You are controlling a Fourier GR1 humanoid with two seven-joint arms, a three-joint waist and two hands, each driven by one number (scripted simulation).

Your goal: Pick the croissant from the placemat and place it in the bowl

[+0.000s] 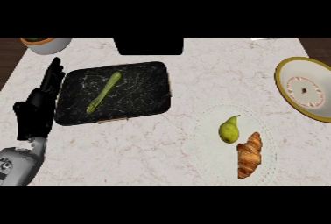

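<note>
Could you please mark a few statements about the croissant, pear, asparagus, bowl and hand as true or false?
1. The croissant lies on the round pale placemat. True.
2. The pear sits in the bowl. False: it lies on the placemat, beside the croissant.
3. The asparagus lies on the dark tray. True.
4. The left hand holds the croissant. False: it is open at the left edge, holding nothing.
5. The bowl is left of the tray. False: it is at the right edge.

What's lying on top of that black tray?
A long green vegetable, maybe asparagus, lies slanted on the black tray. Nothing else is on it. What the tray hides underneath cannot be seen.
</note>
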